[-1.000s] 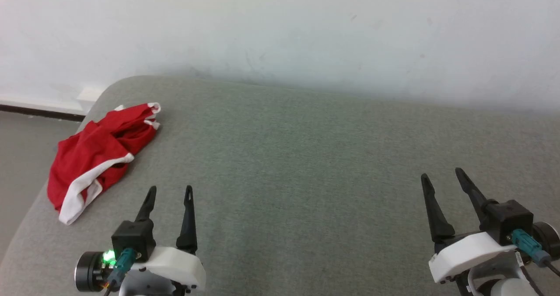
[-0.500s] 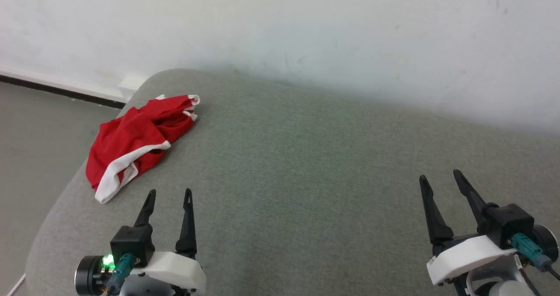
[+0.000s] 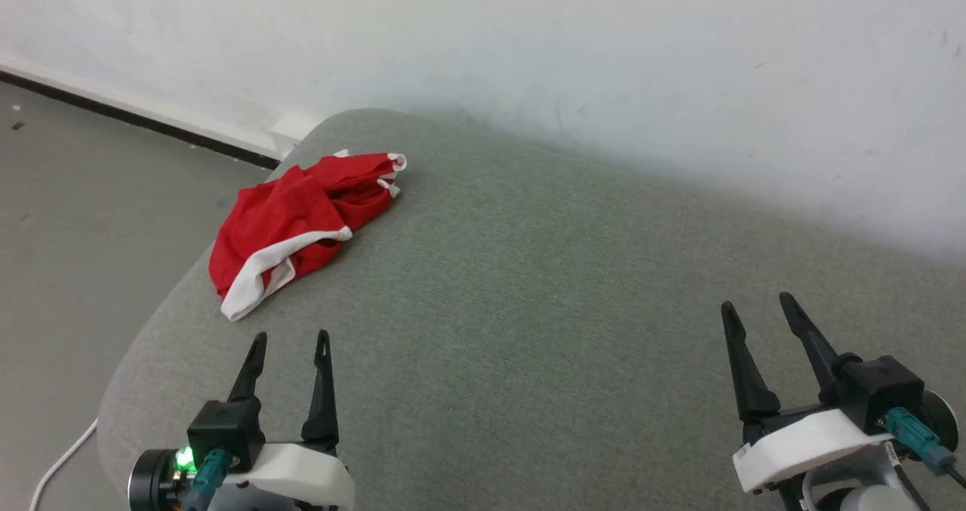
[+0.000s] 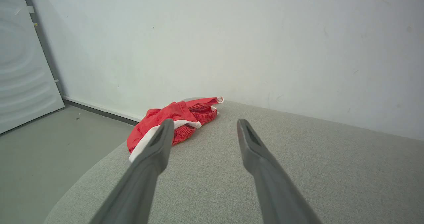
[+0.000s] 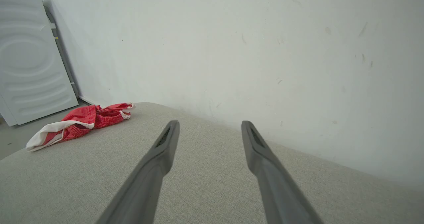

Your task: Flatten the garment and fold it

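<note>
The whole robot has swung left, shifting the garment (image 3: 290, 228) rightward in frame. It lies crumpled at upper left, near the grey cushion's (image 3: 528, 307) corner. The left claw (image 3: 291, 337) and right claw (image 3: 755, 303) gape empty. The approach is under way; next the left claw must reach and pinch an edge.

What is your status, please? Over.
Left gripper, right gripper open, empty. Red shorts crumpled, untouched, at grey cushion far left corner. Nothing lies between.
</note>
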`<state>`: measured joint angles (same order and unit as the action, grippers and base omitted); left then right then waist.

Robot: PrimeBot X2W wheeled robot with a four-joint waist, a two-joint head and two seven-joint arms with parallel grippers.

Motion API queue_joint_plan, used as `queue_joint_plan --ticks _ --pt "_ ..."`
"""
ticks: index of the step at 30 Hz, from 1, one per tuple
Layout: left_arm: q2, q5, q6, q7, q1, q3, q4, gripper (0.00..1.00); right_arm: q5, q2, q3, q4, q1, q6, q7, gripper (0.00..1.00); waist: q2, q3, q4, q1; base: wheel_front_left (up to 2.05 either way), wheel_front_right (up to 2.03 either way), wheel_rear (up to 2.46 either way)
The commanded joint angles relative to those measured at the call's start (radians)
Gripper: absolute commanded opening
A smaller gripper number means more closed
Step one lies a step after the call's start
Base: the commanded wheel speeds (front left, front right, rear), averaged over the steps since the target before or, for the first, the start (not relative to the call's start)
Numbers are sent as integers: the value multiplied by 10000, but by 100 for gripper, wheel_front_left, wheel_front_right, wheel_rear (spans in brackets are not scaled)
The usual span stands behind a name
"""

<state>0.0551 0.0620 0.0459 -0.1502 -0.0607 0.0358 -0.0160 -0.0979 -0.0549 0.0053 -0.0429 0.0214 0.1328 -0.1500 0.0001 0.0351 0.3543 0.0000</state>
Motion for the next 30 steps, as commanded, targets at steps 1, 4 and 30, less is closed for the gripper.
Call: queue_joint_plan --ticks 1,4,30 --pt "-29 67 75 -75 -129 29 18 100 -74 27 15 -35 53 -13 -77 100 -1 2 150 0 0 0 0" --pt "-30 88 93 -137 -144 33 30 100 -132 28 42 -59 62 -13 -139 100 -1 -1 313 0 0 0 0" --pt "-41 291 241 -680 -237 281 -13 100 -446 39 374 -257 126 -17 -682 100 -1 61 1918 0 0 0 0"
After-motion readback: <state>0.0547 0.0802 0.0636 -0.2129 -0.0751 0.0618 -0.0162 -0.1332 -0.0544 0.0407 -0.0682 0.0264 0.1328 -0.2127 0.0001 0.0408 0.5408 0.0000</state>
